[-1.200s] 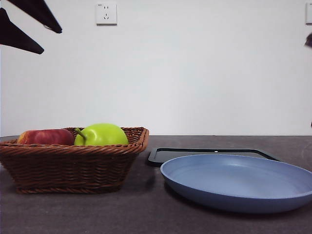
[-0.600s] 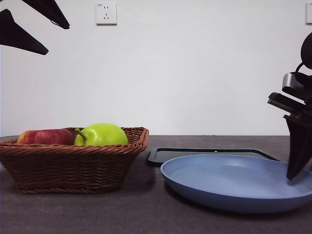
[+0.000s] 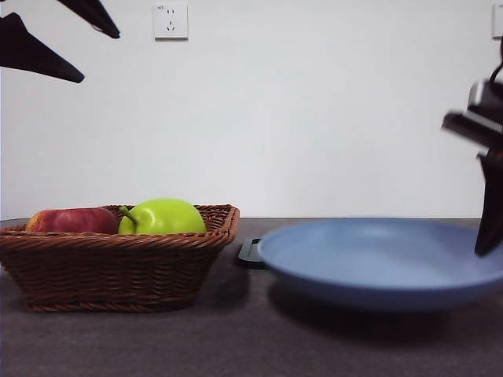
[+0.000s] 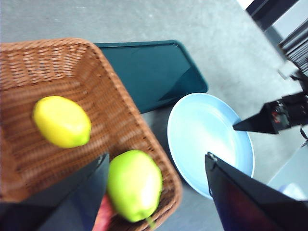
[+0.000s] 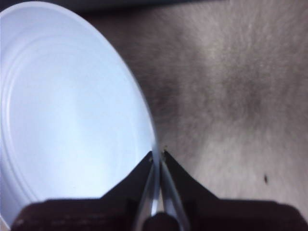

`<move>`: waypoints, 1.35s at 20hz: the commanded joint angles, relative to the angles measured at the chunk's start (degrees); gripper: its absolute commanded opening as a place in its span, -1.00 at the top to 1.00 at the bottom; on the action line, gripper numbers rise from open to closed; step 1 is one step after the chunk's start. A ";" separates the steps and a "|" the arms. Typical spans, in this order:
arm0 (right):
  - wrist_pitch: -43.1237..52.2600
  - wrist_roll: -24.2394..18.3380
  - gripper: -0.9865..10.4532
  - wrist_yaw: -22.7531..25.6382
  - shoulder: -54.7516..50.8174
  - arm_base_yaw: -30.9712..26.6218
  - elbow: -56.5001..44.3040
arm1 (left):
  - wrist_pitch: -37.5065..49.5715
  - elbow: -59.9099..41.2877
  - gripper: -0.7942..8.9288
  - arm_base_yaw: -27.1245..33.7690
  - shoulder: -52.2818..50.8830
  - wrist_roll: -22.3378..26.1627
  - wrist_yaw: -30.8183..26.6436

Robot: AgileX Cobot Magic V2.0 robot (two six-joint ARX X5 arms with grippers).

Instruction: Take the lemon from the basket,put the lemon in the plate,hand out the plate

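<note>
The lemon [image 4: 61, 121] lies in the brown wicker basket [image 4: 57, 62], apart from the green apple; in the front view the basket [image 3: 118, 267] hides it. My left gripper [image 3: 100, 56] hangs open and empty high above the basket, and its own view [image 4: 156, 158] shows its jaws spread wide. The light-blue plate [image 3: 377, 263] is empty and held off the table. My right gripper [image 3: 489, 236] is shut on the plate's right rim, with the jaws pinching the edge in the right wrist view [image 5: 158, 156]. The plate also shows in the wrist views [image 4: 207, 134] [image 5: 72, 110].
A green apple [image 3: 163, 217] and a red apple [image 3: 72, 221] lie in the basket. A flat black tray [image 4: 144, 72] lies on the table between the basket and the plate, behind them. Bare grey table [image 5: 231, 96] lies to the plate's right.
The right gripper came in at the plate's right rim, shut on it and raised the plate off the table. The left gripper drifted slightly right, still open.
</note>
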 commanded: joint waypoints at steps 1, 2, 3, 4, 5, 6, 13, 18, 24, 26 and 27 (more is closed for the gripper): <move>-2.08 0.44 0.82 -0.22 -3.67 0.13 0.66 | 1.88 1.03 0.12 -0.90 1.29 -2.86 -1.66; -3.17 0.44 0.82 -0.22 -5.62 0.13 0.66 | 1.38 1.68 0.12 -1.22 2.47 -3.04 -2.93; -4.17 0.44 0.82 -0.22 -7.39 0.13 0.66 | 0.63 2.51 0.12 -1.49 3.96 -3.04 -3.87; -5.05 0.44 0.82 -0.22 -9.29 0.13 0.66 | -0.68 3.91 0.12 -1.90 5.95 -3.02 -5.57; -5.68 0.44 0.82 -0.20 -10.93 0.13 0.66 | -1.77 5.46 0.12 -2.40 8.24 -2.99 -7.67; -6.21 0.42 0.82 -0.20 -12.37 0.13 0.66 | -2.84 6.97 0.12 -2.89 10.43 -2.97 -9.53; -7.54 0.39 0.82 -0.22 -17.46 0.13 0.66 | -9.35 20.00 0.12 -5.95 29.44 -1.92 -19.85; -9.31 -0.28 0.82 -0.22 -17.62 0.13 0.66 | -11.13 28.50 0.12 -7.72 42.21 -2.25 -23.80; -9.44 -0.26 0.82 -0.22 -17.62 0.13 0.66 | -11.69 30.49 0.12 -8.41 52.28 -3.63 -26.53; -9.44 -0.26 0.82 -0.22 -17.62 0.13 0.66 | -10.97 30.49 0.12 -8.41 52.78 -2.95 -26.58; -9.42 -0.26 0.82 -0.20 -17.62 0.13 0.66 | -10.47 30.49 0.12 -8.41 52.76 -1.68 -26.56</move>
